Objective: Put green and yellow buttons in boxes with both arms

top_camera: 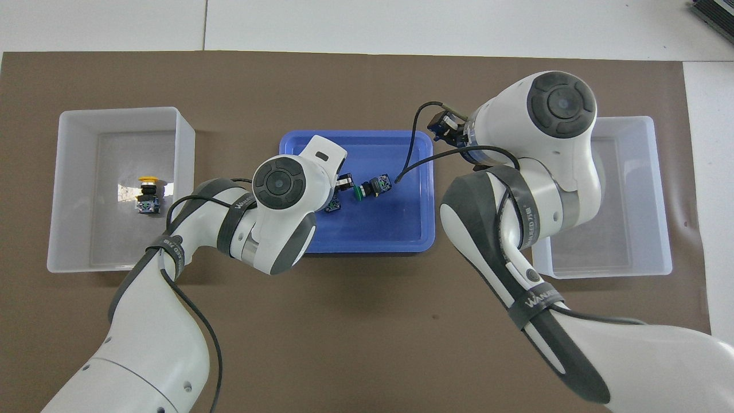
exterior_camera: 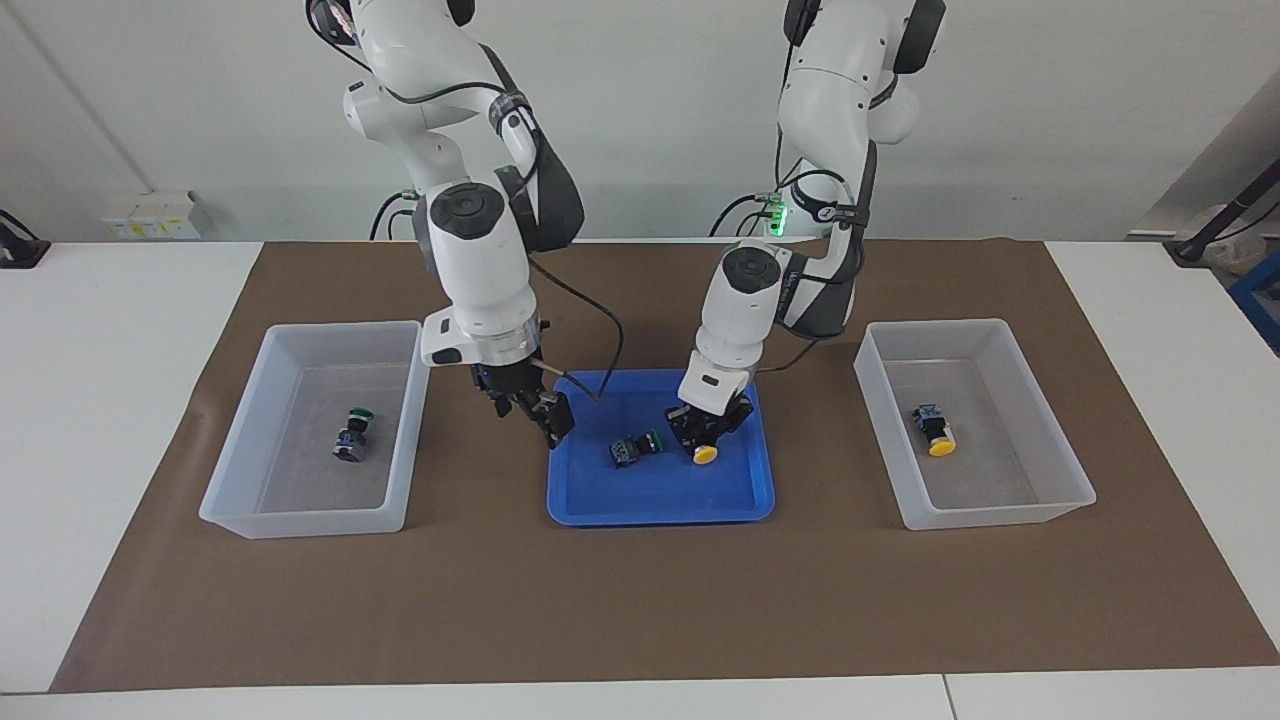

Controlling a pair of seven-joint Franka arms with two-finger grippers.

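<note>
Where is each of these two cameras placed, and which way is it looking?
Facing view: high across the table, facing the robots; both arms show nearly whole, left gripper on a yellow button.
Overhead view: above the robots' end, looking steeply down; arms enter from the bottom.
Shared: blue tray, green button, both bins.

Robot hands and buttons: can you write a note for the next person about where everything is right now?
Left hand: shut on the yellow-capped push-button in the shallow blue tray.
Right hand: open, empty, over the tray's edge.
Done: one green-capped button lies in the translucent white bin at the right arm's end, one yellow-capped button in the matching bin at the left arm's end.
Left: gripped yellow button, green-capped button in tray.
</note>
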